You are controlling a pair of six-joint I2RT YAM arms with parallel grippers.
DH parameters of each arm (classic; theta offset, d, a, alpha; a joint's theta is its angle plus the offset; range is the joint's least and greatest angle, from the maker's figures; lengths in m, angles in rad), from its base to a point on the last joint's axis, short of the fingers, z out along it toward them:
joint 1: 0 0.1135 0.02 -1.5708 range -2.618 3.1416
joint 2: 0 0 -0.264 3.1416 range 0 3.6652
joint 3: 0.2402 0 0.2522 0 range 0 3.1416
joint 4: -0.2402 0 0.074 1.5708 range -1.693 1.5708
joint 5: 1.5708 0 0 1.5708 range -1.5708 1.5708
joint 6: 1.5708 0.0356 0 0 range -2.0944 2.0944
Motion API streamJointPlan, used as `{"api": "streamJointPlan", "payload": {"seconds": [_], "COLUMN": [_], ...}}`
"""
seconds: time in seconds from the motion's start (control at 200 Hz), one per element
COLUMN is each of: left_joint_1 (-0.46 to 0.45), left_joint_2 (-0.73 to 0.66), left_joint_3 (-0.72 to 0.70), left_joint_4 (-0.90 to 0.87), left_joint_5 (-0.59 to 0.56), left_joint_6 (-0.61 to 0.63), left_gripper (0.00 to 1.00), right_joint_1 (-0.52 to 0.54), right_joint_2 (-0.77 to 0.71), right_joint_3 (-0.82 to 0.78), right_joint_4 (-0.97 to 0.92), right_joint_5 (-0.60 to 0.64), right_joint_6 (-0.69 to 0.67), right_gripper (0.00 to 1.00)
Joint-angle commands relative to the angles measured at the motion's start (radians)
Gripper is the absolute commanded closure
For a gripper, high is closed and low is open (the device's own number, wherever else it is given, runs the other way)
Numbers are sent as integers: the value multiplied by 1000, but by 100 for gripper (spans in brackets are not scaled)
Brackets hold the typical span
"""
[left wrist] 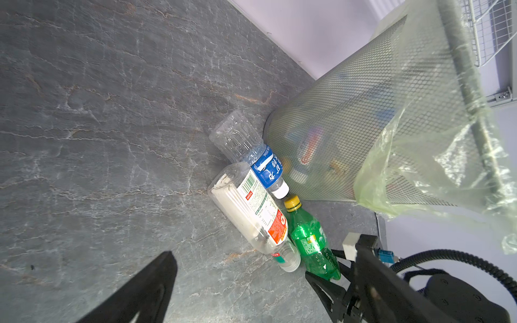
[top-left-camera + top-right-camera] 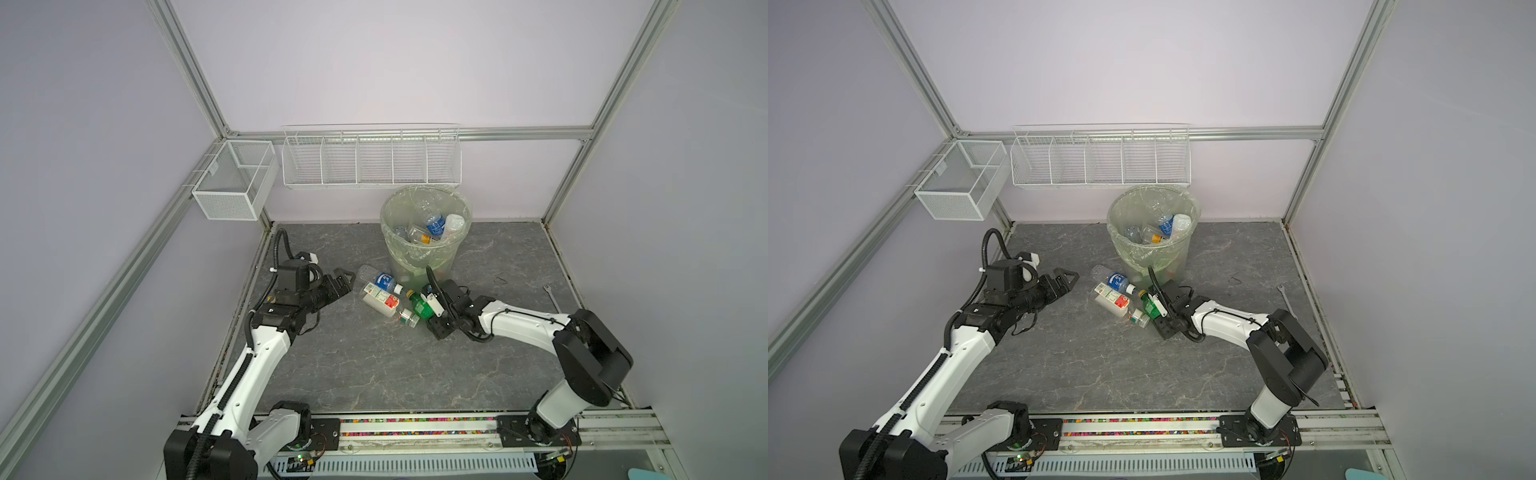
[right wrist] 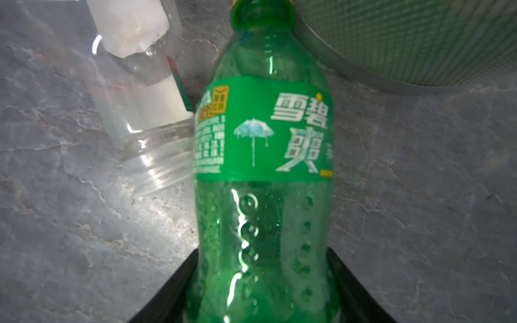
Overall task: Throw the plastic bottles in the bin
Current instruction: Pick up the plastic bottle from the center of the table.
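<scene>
Bottles (image 2: 434, 224) partly filled the bin (image 2: 409, 259), the right gripper (image 3: 263, 260) was closing on a green bottle (image 3: 263, 167), the left gripper (image 2: 347, 279) gaped apart, and two floor bottles (image 2: 379, 300) awaited pickup.

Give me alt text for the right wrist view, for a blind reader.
A green Sprite bottle lies on the grey marbled table, its lower body between the two black fingers of the right claw, cap end pointing away. A clear bottle lies beside it, one end against its label, and the base of the mesh bin curves past its neck.
</scene>
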Motion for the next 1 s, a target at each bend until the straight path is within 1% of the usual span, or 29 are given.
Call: {"api": "streamJointPlan", "payload": {"seconds": [0.0,0.115,0.225,0.435,0.655,0.845,0.92,0.995], "left_joint_1": [8,8,8,8,8,8,8,8], "left_joint_2": [-13,-8,-4,-16,-65,-97,-88,-61], "left_joint_3": [-12,-9,-9,-31,-66,-87,-79,-55], "left_joint_4": [0,6,13,20,0,34,28,5], "left_joint_5": [-4,-5,-8,-25,-136,-134,-133,-108], "left_joint_6": [-10,-11,-14,-38,-103,-56,-37,-16], "left_gripper": [1,1,1,1,1,1,1,1], "right_joint_1": [6,6,7,10,10,11,10,11], "right_joint_2": [-65,-126,-191,-399,-580,-711,-744,-767], "right_joint_3": [-46,-79,-97,-152,-127,-110,-97,-76], "right_joint_4": [10,-12,-46,-76,-140,-179,-195,-216], "right_joint_5": [13,30,36,31,29,32,37,41], "right_joint_6": [21,48,76,119,138,159,166,169], "right_gripper": [38,43,44,44,44,45,45,45]}}
